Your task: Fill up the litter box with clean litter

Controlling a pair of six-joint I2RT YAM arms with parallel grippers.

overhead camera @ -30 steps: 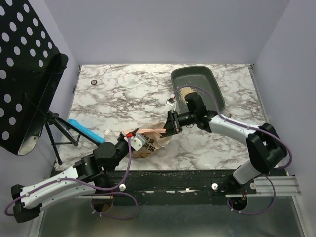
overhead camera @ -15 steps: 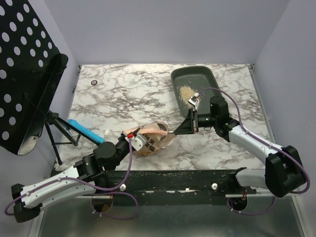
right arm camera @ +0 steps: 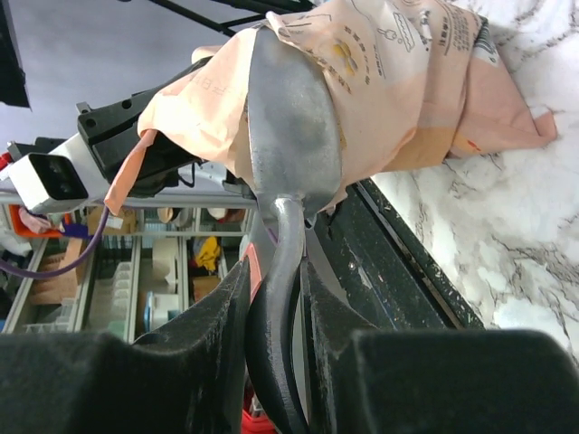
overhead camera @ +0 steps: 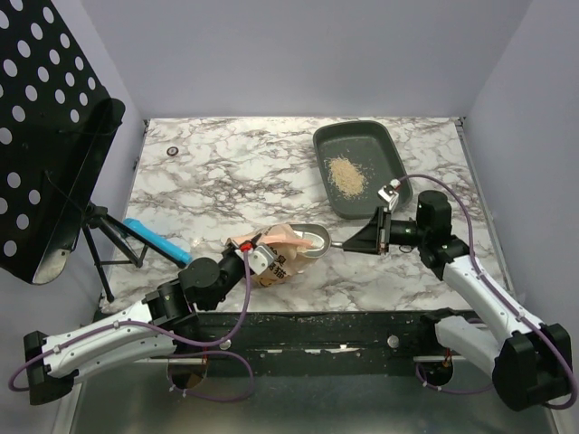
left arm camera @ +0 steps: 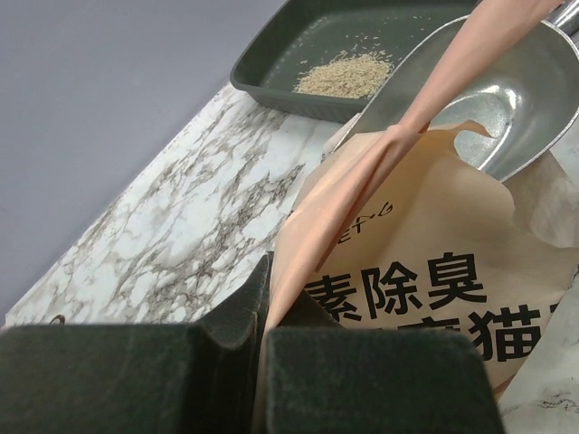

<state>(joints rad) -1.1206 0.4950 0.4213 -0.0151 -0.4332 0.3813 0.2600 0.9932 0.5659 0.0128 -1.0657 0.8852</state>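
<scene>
The scoop (overhead camera: 310,240) sits at the bag (overhead camera: 276,265) mouth
The left gripper (overhead camera: 256,257) pinches the bag's edge – the right gripper (overhead camera: 384,233) grasps the scoop handle; clean litter (overhead camera: 346,174) lies in the litter box (overhead camera: 392,145).

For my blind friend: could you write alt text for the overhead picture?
The right claw holds a metal scoop at the mouth of an orange bag pinched by the left claw. Beyond, the grey litter box holds a small heap of litter.
</scene>
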